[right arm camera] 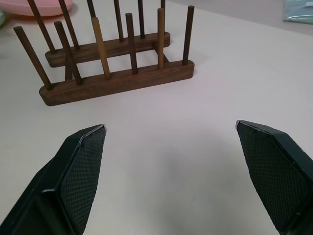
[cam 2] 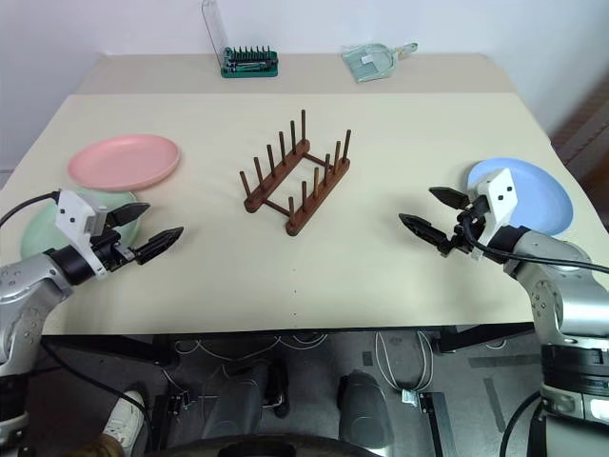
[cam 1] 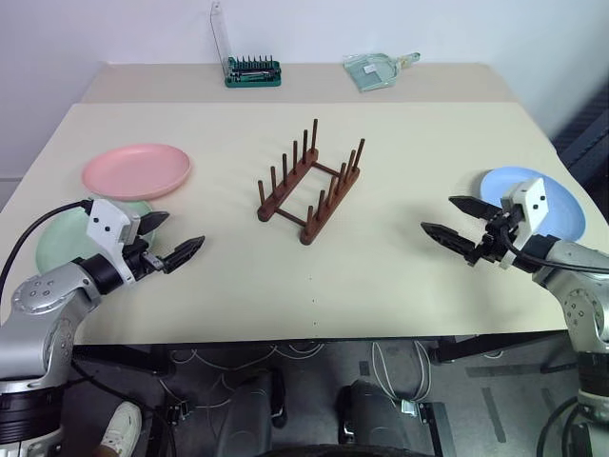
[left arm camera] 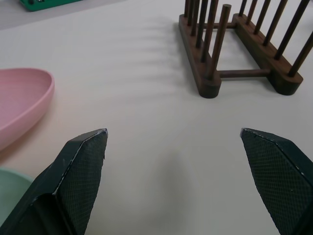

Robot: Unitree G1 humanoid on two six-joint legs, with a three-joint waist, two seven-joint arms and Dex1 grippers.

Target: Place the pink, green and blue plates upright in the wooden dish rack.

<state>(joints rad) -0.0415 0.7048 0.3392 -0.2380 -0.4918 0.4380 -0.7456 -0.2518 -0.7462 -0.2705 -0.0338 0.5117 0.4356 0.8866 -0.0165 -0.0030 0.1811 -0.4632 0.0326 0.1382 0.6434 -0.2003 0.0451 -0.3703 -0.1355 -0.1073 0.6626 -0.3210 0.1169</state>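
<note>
Between the two grippers stood the wooden dish rack (cam 1: 310, 183), empty, bare table (cam 1: 400, 267) before each; the left gripper (cam 1: 174, 239) gaped wide, pink plate (cam 1: 136, 170) and green plate (cam 1: 59, 238) just behind it; the right gripper (cam 1: 454, 222) gaped wide too, blue plate (cam 1: 557, 200) behind; a green tool set (cam 1: 252, 71) lay far beyond.

Dark wooden dish rack (cam 1: 310, 183), matte plastic pink plate (cam 1: 136, 170), smooth matte table (cam 1: 400, 257).
</note>
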